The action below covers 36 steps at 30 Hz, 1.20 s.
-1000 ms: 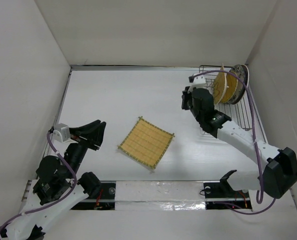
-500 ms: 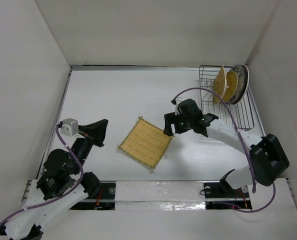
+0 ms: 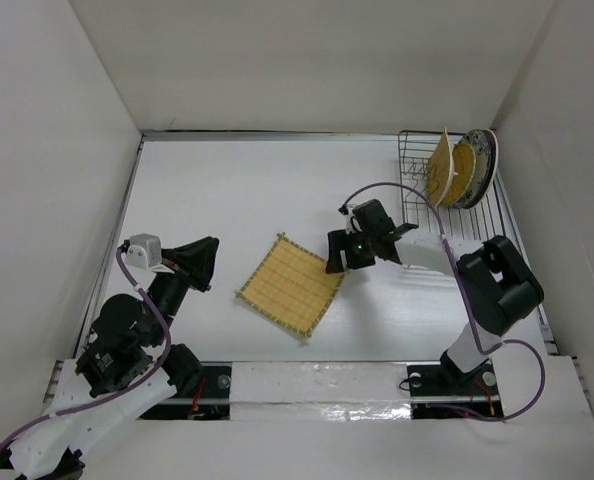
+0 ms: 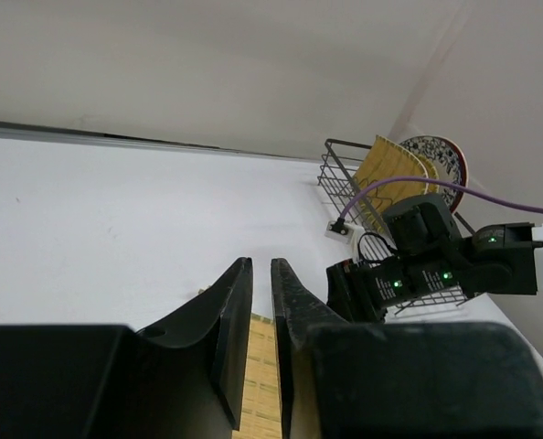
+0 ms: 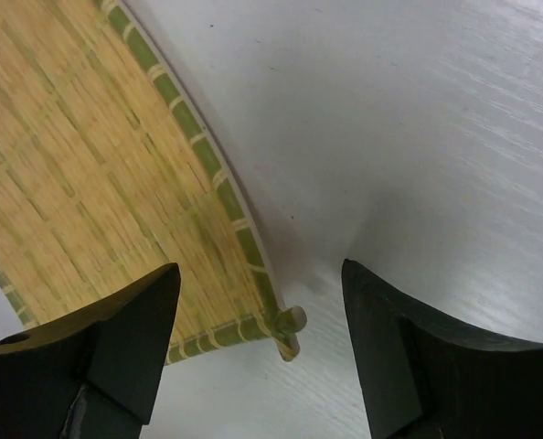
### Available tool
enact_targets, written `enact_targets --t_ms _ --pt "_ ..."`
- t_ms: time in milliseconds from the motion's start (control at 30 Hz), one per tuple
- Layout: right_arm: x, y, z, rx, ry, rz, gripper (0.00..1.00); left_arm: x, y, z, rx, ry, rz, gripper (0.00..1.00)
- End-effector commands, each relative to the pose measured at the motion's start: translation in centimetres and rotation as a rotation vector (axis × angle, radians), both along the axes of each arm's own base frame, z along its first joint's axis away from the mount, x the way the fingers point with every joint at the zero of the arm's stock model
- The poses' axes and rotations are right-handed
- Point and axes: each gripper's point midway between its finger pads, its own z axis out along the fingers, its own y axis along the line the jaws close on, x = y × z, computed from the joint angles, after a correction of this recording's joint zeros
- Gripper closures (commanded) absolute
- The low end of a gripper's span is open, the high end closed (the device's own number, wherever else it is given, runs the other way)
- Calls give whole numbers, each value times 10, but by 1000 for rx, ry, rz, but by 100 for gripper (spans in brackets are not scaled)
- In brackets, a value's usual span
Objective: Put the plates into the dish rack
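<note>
top external: right jaws nearer mat (image 3: 292,285)

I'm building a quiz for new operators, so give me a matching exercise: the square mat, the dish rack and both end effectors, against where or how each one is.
Things:
1. square woven mat
2. dish rack
3. left end effector
4. right end effector

States:
A. open, fingers either side of a mat corner
B. lying flat on the table
C. far right corner, plates standing in it
D. fingers nearly together, holding nothing

Pairs: 1-B; 2-C; 3-D; 4-A
</note>
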Motion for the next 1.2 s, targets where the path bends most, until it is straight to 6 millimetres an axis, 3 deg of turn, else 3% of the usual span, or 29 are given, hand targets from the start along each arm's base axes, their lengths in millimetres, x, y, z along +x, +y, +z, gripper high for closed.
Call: enact_targets --t_ms 0,300,467,600,900,1000,1100,1167 --pt "-5 20 -1 84 29 52 24 3 0 8 -15 -17 13 88" --pt "-57 30 -24 160 169 101 32 3 3 10 -20 -25 25 82" --pt "-74 58 -23 245 209 142 42 3 2 10 -18 -24 19 78" --pt "-90 73 -26 282 249 167 45 3 3 8 -16 -17 24 76" --pt "-108 61 -38 264 281 95 58 3 2 10 -20 -25 17 75" --pt "-120 70 -41 287 318 94 56 3 2 9 -18 -22 17 74" --pt "-120 77 -45 292 321 75 37 1 2 11 -26 -29 14 74" --pt "-118 83 -44 323 321 51 36 2 3 10 -26 -27 20 74"
